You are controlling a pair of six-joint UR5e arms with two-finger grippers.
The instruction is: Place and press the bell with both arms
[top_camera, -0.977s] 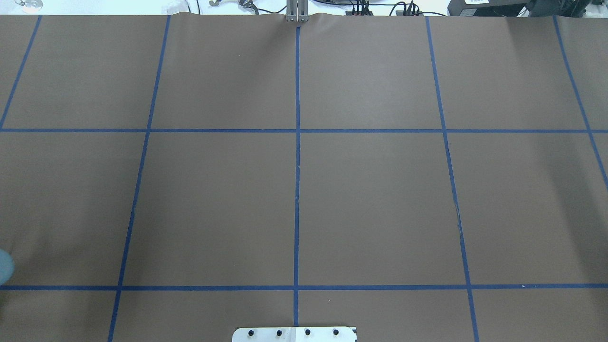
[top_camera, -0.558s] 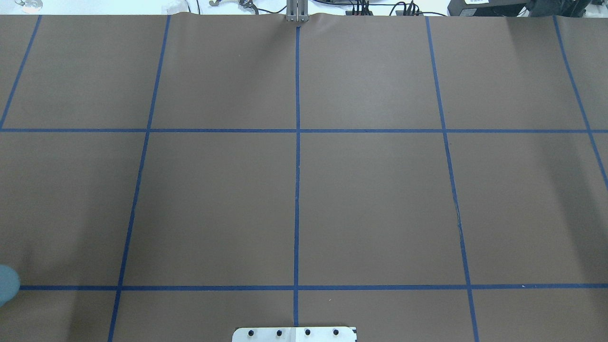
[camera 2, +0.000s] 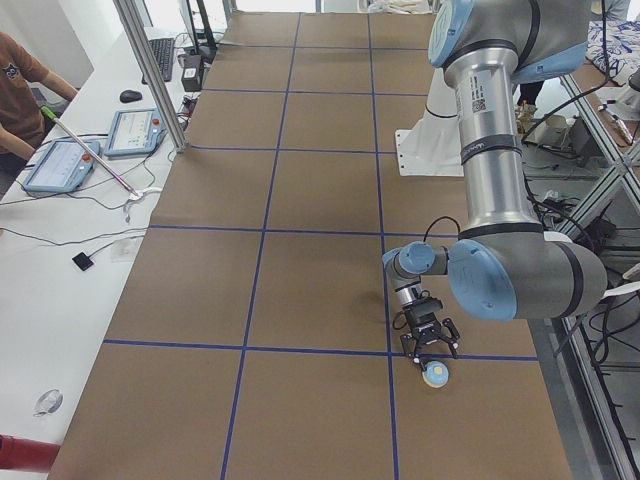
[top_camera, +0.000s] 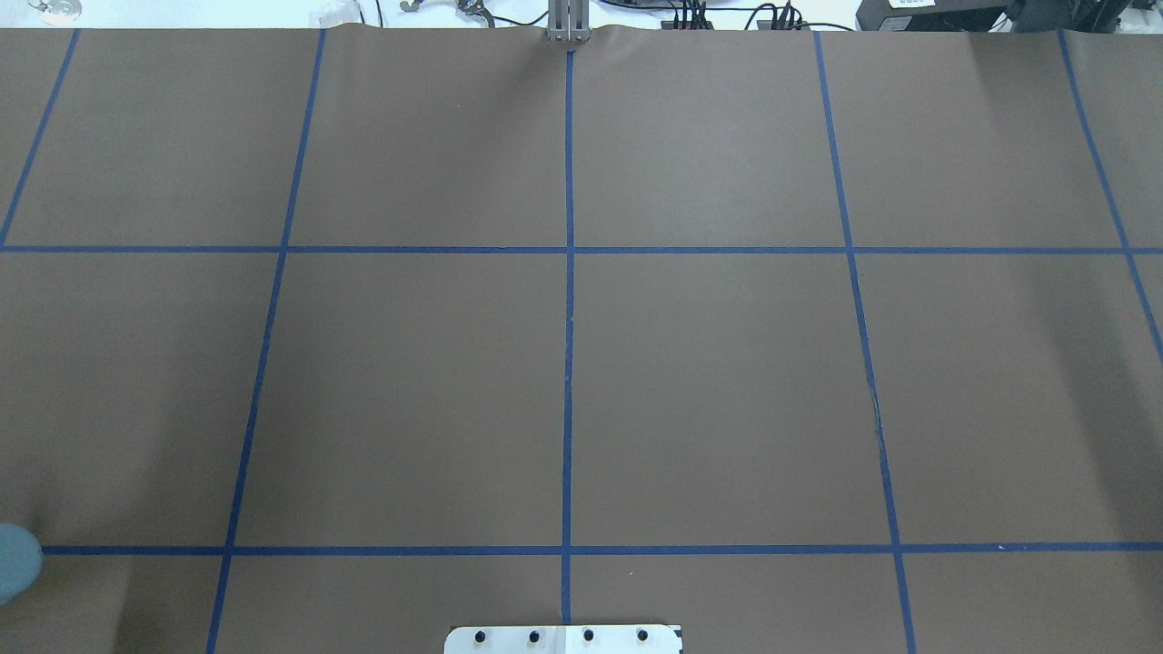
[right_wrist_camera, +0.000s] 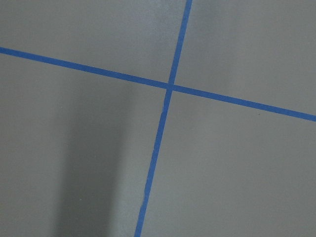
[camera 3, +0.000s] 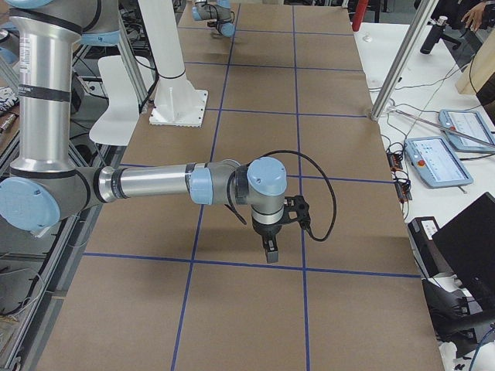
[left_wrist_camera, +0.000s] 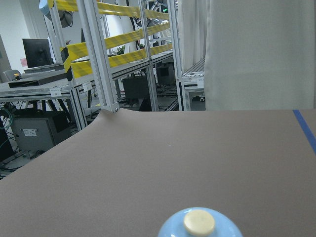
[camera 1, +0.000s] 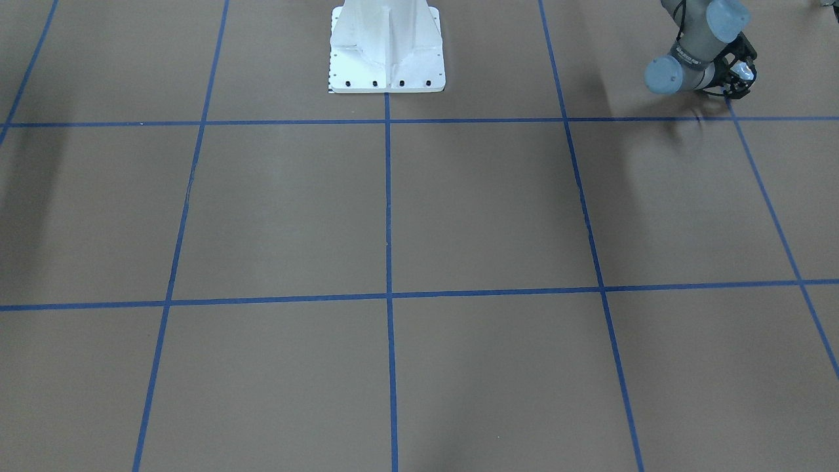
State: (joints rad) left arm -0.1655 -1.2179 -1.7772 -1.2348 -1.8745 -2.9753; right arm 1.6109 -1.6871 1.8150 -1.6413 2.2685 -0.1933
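Note:
The bell (camera 2: 436, 375), a light-blue dome with a cream button, sits on the brown table at my far left. It fills the bottom of the left wrist view (left_wrist_camera: 200, 226). My left gripper (camera 2: 432, 353) hangs low right behind it. Its fingers look spread, with the bell at their tips. In the front view the left gripper (camera 1: 739, 84) is at the top right and the bell is partly hidden. My right gripper (camera 3: 271, 253) points down over the table's right end. It shows only in that side view, so I cannot tell its state.
The white pedestal (camera 1: 387, 52) stands at the table's near middle edge. Blue tape lines grid the brown table (top_camera: 718, 391). A light-blue joint cap (top_camera: 14, 561) of the left arm pokes in at the overhead view's left edge. An operator (camera 2: 20, 80) sits beside tablets (camera 2: 135, 130).
The left arm's light-blue cap at the overhead view's left edge has slid down the frame, towards the robot, more slowly in the last half second.

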